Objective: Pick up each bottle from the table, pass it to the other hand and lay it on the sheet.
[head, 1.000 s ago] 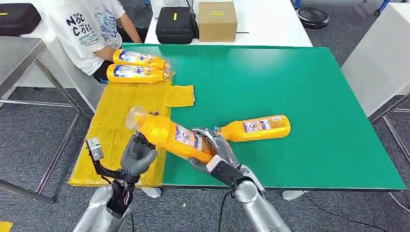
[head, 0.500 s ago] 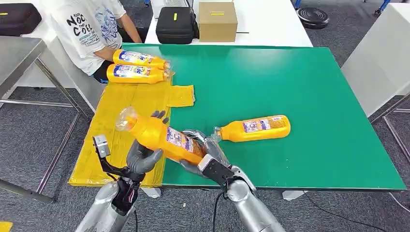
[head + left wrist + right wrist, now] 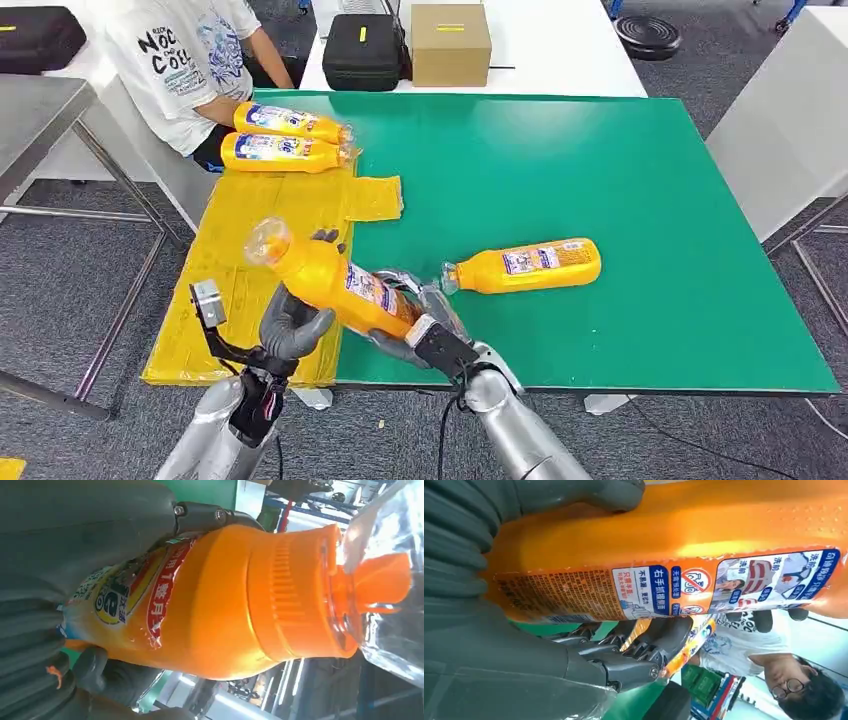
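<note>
An orange bottle (image 3: 345, 285) with a clear cap hangs tilted over the table's front edge, cap end toward the yellow sheet (image 3: 250, 220). My right hand (image 3: 415, 325) grips its base end. My left hand (image 3: 293, 325) cups its upper body from below, fingers reaching up behind it. In the left wrist view the bottle (image 3: 225, 595) lies between thumb and fingers of the left hand (image 3: 75, 545). The right wrist view has the label (image 3: 674, 540) pressed against the right hand (image 3: 499, 645). A second orange bottle (image 3: 525, 265) lies on the green table (image 3: 600, 170).
Two orange bottles (image 3: 290, 122) (image 3: 285, 152) lie side by side at the sheet's far end. A person in a white shirt (image 3: 190, 60) sits beyond them. A black case (image 3: 362, 50) and a cardboard box (image 3: 450, 42) stand on the white table behind.
The held bottle has shifted left toward the sheet with my right hand. My left hand has risen and closed around the bottle's upper body.
</note>
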You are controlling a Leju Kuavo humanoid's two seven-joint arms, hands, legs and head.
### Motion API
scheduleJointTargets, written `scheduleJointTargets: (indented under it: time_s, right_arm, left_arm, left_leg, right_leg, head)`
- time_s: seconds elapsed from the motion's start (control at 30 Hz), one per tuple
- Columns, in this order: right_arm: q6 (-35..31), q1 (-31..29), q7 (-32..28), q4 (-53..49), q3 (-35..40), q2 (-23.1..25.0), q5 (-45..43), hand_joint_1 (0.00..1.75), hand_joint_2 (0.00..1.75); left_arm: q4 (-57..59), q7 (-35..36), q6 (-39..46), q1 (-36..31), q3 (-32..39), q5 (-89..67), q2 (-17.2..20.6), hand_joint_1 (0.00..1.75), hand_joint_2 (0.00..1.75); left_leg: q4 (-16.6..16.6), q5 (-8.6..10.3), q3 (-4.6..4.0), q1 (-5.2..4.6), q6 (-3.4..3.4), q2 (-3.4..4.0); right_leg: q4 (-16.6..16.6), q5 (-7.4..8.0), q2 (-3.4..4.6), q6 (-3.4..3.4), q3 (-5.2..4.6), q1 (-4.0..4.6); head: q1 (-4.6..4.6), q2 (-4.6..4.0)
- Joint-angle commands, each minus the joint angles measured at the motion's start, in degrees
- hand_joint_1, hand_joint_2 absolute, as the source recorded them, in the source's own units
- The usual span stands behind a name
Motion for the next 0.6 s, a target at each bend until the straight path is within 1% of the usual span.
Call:
scheduleJointTargets:
  time_s: [0.03, 0.1, 0.13, 0.27, 0.43, 0.53, 0.57, 0.6]
  right_arm:
    - [0.6, -3.6, 0.0, 7.6, 2.3, 0.5, 0.4, 1.75, 1.75]
    - [1.3, -3.6, -0.4, 7.9, 2.9, 0.7, 0.5, 1.75, 1.75]
    - [1.8, -3.7, -0.6, 8.1, 3.3, 0.9, 0.6, 1.75, 1.75]
    - [2.9, -4.5, -1.0, 9.5, 4.7, 1.8, 0.6, 1.75, 1.75]
    - [3.6, -5.0, -1.0, 10.1, 5.5, 2.2, 0.6, 1.75, 1.75]
    - [3.6, -5.0, -1.0, 10.1, 5.5, 2.2, 0.6, 1.75, 1.75]
    - [3.6, -5.0, -1.0, 10.1, 5.5, 2.2, 0.6, 1.75, 1.75]
    - [3.6, -5.0, -1.0, 10.1, 5.5, 2.2, 0.6, 1.75, 1.75]
  left_arm:
    - [2.4, 0.1, -0.6, -1.5, -1.8, -0.4, 0.6, 0.00, 1.75]
    - [2.8, 0.2, -0.6, -1.8, -2.0, -0.7, 0.5, 0.00, 1.75]
    - [3.1, 0.2, -0.6, -2.0, -2.1, -0.8, 0.5, 0.00, 1.75]
    - [3.7, 0.1, -0.3, -2.5, -2.2, -1.4, 0.3, 0.00, 1.75]
    - [3.5, -0.2, 0.1, -2.4, -2.2, -1.8, 0.4, 0.00, 1.75]
    - [3.5, -0.2, 0.1, -2.4, -2.2, -1.8, 0.4, 0.00, 1.75]
    - [3.5, -0.2, 0.1, -2.4, -2.2, -1.8, 0.4, 0.00, 1.75]
    - [3.5, -0.2, 0.1, -2.4, -2.2, -1.8, 0.4, 0.00, 1.75]
  left_leg:
    - [0.0, -0.12, 0.28, 0.12, -0.14, 0.09]
    - [0.0, -0.05, 0.16, 0.05, -0.08, 0.03]
    - [0.0, -0.12, 0.27, 0.10, -0.13, 0.07]
    - [0.0, -0.08, 0.18, 0.07, -0.10, 0.05]
    - [0.0, -0.13, 0.29, 0.11, -0.15, 0.08]
    - [0.0, -0.05, 0.12, 0.05, -0.08, 0.01]
    - [0.1, -0.16, 0.32, 0.14, -0.16, 0.05]
    - [0.0, -0.08, 0.18, 0.07, -0.09, 0.03]
  right_leg:
    - [0.0, -0.08, 0.05, -0.12, 0.29, 0.13]
    - [0.0, -0.05, 0.01, -0.08, 0.16, 0.05]
    - [0.0, -0.09, 0.03, -0.12, 0.27, 0.10]
    - [0.0, -0.06, 0.02, -0.09, 0.18, 0.08]
    - [0.0, -0.10, 0.03, -0.13, 0.28, 0.12]
    - [0.0, -0.04, -0.02, -0.07, 0.12, 0.06]
    - [0.0, -0.14, 0.00, -0.14, 0.34, 0.15]
    - [0.0, -0.07, 0.00, -0.09, 0.19, 0.07]
  head:
    - [0.02, 0.00]
    - [0.02, 0.00]
    - [0.00, 0.00]
    - [0.02, 0.00]
    - [0.02, 0.00]
    - [0.02, 0.00]
    - [0.00, 0.00]
    - [0.02, 0.00]
